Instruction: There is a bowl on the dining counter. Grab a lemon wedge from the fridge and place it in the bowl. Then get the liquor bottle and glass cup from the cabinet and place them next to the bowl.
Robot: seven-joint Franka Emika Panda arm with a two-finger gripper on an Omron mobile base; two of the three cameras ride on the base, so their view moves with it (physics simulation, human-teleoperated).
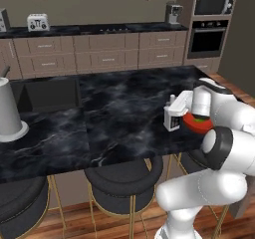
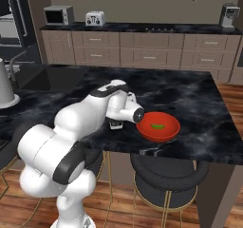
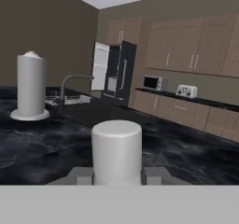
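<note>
Here, bowl [image 2: 158, 126] near counter [image 2: 199, 103] edge

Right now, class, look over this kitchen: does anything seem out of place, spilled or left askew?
One fridge door stands open, its pale inside showing. An upper cabinet door is open too. Otherwise it looks tidy: the lemon wedge lies in the bowl, and nothing is spilled.

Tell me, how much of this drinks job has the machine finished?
Done: a green lemon wedge lies in the red bowl on the dining counter. In hand: the gripper holds a white cylinder, seemingly the liquor bottle, beside the bowl. Left: setting it down, then bringing the glass cup.
</note>
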